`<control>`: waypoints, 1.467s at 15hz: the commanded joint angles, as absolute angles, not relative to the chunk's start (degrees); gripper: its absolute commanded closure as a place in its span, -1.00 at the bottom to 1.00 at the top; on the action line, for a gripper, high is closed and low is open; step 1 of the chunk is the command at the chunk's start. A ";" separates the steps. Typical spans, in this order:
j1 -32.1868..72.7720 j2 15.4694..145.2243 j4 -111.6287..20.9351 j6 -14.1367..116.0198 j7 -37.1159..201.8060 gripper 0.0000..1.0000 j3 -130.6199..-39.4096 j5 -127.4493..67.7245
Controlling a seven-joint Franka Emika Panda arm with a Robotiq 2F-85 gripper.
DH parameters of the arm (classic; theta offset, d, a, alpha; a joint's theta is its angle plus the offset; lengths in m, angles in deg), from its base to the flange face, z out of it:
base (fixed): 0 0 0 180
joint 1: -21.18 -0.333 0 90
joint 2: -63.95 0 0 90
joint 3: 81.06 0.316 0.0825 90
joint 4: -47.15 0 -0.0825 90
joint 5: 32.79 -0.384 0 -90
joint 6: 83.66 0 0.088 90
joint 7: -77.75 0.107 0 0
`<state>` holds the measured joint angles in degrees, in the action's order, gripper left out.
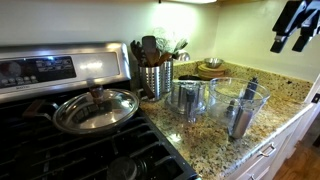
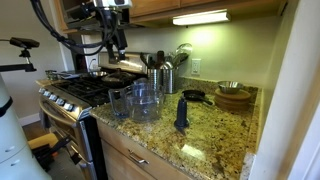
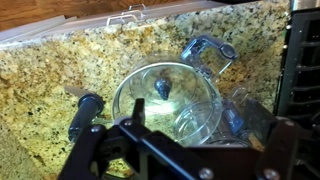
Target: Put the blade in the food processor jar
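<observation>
While the claw point(image 1: 288, 42) hangs open, empty, slim dark blade point(image 1: 243, 108), upright spindle; just beside wide clear jar point(image 1: 222, 95)

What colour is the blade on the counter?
The blade is dark grey-black, clearest in an exterior view.

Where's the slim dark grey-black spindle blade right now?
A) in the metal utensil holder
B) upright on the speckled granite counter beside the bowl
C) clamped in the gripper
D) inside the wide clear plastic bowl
B: the slim dark blade stands upright on the granite counter, outside the wide clear bowl; the gripper hangs well above, holding nothing.
</observation>
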<state>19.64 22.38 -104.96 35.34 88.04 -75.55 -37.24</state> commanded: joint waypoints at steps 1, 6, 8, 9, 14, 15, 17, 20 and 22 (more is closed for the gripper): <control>22.98 30.52 -100.19 36.55 84.64 -1.00 -78.19 -33.14; 25.76 39.98 -96.50 40.53 85.01 -1.00 -80.85 -30.39; 26.41 43.53 -95.24 42.96 85.46 -1.00 -82.17 -31.32; 26.54 44.52 -94.86 43.87 85.68 -1.00 -82.97 -32.39; 26.33 45.09 -94.82 43.53 85.64 -1.00 -83.33 -32.05; 26.33 45.09 -94.73 43.53 85.72 -1.00 -83.32 -32.05; 26.34 45.09 -94.63 43.53 85.77 -1.00 -83.31 -32.06; 27.82 46.53 -93.74 45.01 87.26 -1.00 -83.97 -30.86; 28.95 48.11 -92.42 46.02 87.61 -1.00 -85.29 -31.30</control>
<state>27.13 45.43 -94.55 44.20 86.35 -83.87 -31.75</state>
